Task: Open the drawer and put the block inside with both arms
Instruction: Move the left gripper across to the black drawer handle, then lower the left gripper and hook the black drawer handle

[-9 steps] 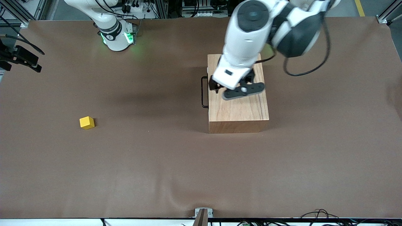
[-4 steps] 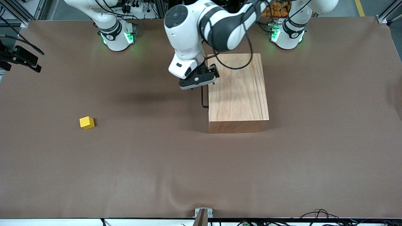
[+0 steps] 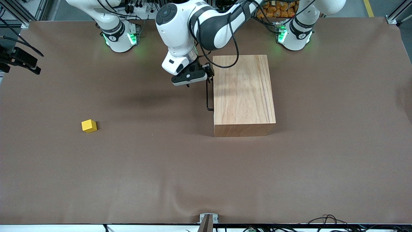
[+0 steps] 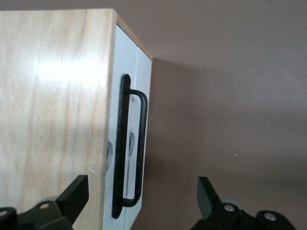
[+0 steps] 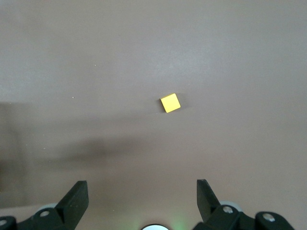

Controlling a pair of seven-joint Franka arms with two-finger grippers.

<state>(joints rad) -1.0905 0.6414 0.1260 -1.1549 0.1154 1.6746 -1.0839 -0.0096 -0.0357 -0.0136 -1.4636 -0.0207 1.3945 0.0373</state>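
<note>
The wooden box [image 3: 244, 93] stands mid-table with its drawer shut. The drawer's white front panel [image 4: 139, 72] faces the right arm's end of the table and carries the black wire handle [image 3: 208, 96], also in the left wrist view [image 4: 139, 143]. My left gripper [image 3: 190, 80] hovers open in front of the drawer; in its wrist view [image 4: 141, 187] one finger is over the box top, the other over the table, the handle between them. The yellow block [image 3: 89, 125] lies on the table toward the right arm's end. My right gripper [image 5: 140, 188] is open and empty, high above the block [image 5: 170, 102].
Brown cloth [image 3: 206, 167] covers the table. The two green-lit bases [image 3: 119, 37] [image 3: 293, 32] stand at the edge farthest from the front camera. My black right gripper juts in at the right arm's end.
My left gripper has moved from over the box top toward the right arm's end, to just in front of the drawer's handle. The block and the box have not moved.
</note>
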